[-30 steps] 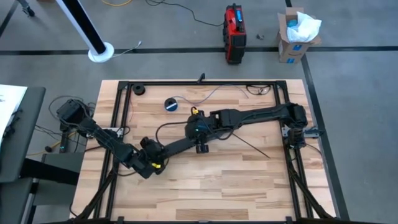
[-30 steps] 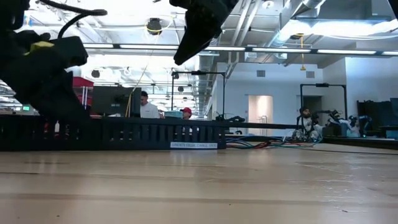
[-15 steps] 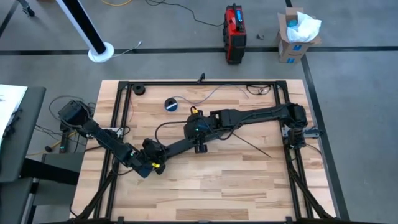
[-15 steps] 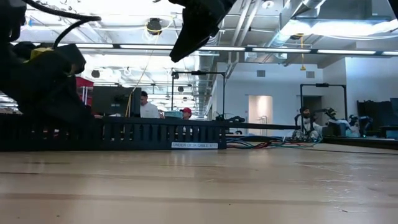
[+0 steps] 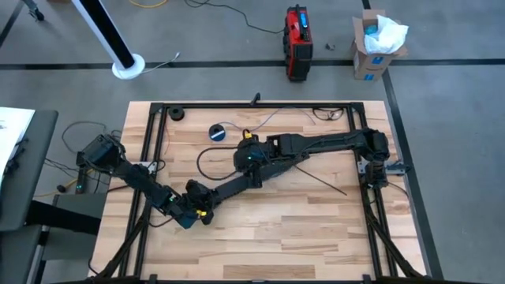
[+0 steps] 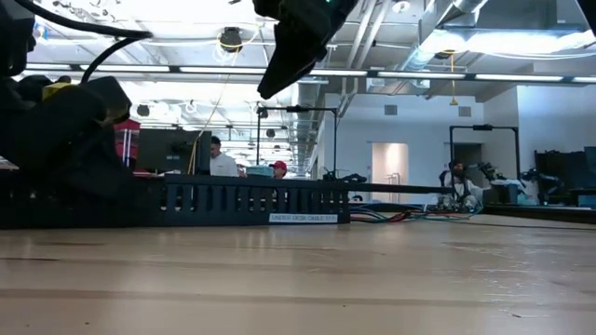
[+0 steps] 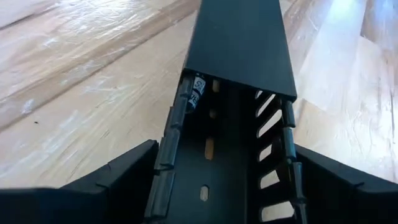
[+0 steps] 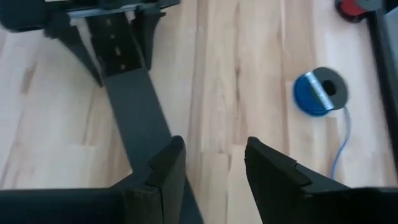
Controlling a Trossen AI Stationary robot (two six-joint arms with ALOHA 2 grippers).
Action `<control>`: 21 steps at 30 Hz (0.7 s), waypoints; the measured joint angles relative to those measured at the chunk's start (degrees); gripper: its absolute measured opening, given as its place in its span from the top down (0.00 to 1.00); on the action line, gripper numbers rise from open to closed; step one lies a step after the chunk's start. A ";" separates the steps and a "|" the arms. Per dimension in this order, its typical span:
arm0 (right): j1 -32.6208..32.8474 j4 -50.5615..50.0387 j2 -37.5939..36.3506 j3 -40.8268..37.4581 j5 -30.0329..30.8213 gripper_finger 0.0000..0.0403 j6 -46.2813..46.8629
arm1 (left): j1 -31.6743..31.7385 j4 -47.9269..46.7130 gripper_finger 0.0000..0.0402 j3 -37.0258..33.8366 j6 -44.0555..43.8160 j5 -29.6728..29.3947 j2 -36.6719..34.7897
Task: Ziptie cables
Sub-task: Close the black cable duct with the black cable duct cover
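Observation:
A long black slotted duct lies slantwise on the wooden table. My left gripper is at its near-left end and shut on it; in the left wrist view the duct runs away between the fingers, its far stretch covered by a lid. My right gripper hovers open above the duct's far-right end, nothing between its fingers, and shows raised in the low view. The cables, thin wires, lie on the table at the right and at the far edge. My left gripper holds the duct by its end, one finger on the outside of each slotted side wall. The fingers come in low and lie along the duct. The duct's underside rests on the table.
A blue-and-black tape roll with a trailing wire sits at the far left of the table, also in the right wrist view. A black frame borders the table. The near half of the table has free room.
My left gripper has moved a little toward the table's right edge, sliding the duct along the table the same way. My right gripper has drawn back toward the far edge and turned, staying raised.

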 joint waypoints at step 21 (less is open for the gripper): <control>2.94 -5.77 0.00 0.00 -11.36 0.81 -11.91 | 0.31 -0.48 0.36 -0.05 7.04 1.95 0.11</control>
